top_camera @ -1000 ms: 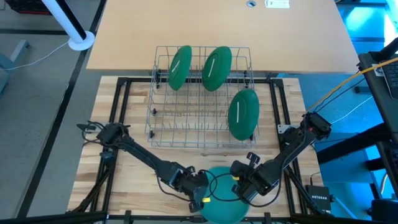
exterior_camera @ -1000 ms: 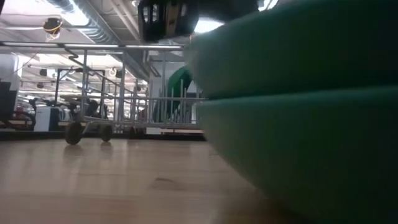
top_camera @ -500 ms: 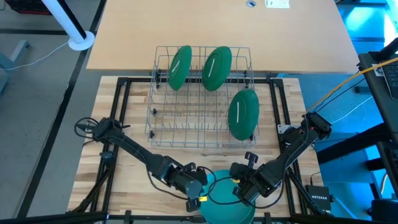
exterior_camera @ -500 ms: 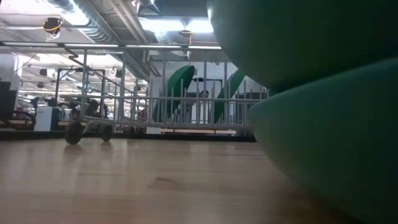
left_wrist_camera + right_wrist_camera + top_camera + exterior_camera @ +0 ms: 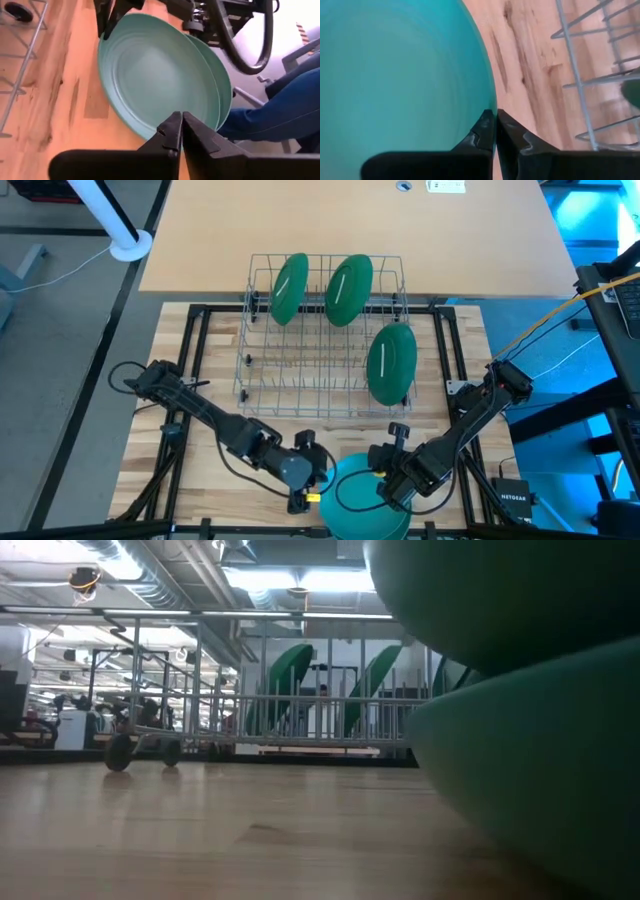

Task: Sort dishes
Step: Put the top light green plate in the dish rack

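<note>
- While both arms crowd the near edge of the table, I see the two stacked plates (image 5: 362, 505) there, between the grippers, the upper one raised and tilted; in the left wrist view the upper plate (image 5: 160, 75) is offset from the lower one (image 5: 220, 85).
- My right gripper (image 5: 383, 485) is at the stack's rim on its own side, fingers pinched together right at the plate's edge in its wrist view (image 5: 494, 131); I cannot tell whether the rim is actually caught between them.
- My left gripper (image 5: 308, 480) is just beside the stack on the other side, fingers shut on nothing (image 5: 181, 131), their tips well above the rim.
- Three more plates stand on edge in the wire rack (image 5: 320, 340): two in the far row (image 5: 290, 288) (image 5: 348, 290), one at the near right corner (image 5: 391, 362).
- All are plain round plates, matte, dark green to teal, with faint concentric rings inside.
- Thin metal wire forms the rack, which rests on a pale wooden tabletop (image 5: 200, 430) of visible planks.
- On a small black box (image 5: 515, 502) beside the right arm I read "NETGEAR".
</note>
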Available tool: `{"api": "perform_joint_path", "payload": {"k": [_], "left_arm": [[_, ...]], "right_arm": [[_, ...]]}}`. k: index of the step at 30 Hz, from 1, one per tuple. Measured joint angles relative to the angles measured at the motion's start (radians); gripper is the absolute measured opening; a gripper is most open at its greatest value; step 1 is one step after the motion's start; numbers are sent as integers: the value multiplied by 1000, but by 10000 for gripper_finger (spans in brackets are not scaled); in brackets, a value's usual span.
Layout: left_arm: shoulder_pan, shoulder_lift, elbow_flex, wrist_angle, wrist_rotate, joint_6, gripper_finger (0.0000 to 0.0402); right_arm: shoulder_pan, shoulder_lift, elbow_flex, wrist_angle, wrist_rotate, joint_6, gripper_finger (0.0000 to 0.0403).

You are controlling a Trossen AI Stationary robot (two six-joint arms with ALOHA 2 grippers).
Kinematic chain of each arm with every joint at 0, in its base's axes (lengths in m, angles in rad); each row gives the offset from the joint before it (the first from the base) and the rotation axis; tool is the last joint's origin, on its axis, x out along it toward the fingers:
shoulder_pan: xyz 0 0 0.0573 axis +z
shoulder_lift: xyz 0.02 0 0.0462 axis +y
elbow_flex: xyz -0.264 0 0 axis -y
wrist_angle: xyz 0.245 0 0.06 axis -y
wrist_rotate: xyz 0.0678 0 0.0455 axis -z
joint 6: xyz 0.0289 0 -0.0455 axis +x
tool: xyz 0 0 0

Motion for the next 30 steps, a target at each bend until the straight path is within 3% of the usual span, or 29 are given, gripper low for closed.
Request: {"api": "perform_joint_path", "payload": {"k": [8,14,21,30], "left_arm": [[47,2,0,-119,-80,-68,93],[66,5,0,-172,-80,-233,146],[62,37,-1,-151,-79,-348,166],[58,44,-2,-93,-46,-388,166]], "right_arm": [[0,0,0,-8,30,-70,5],[0,0,31,-42,77,-119,5],[0,-1,110,-106,188,-180,5],[0,0,136,-107,232,-229,5]]}}
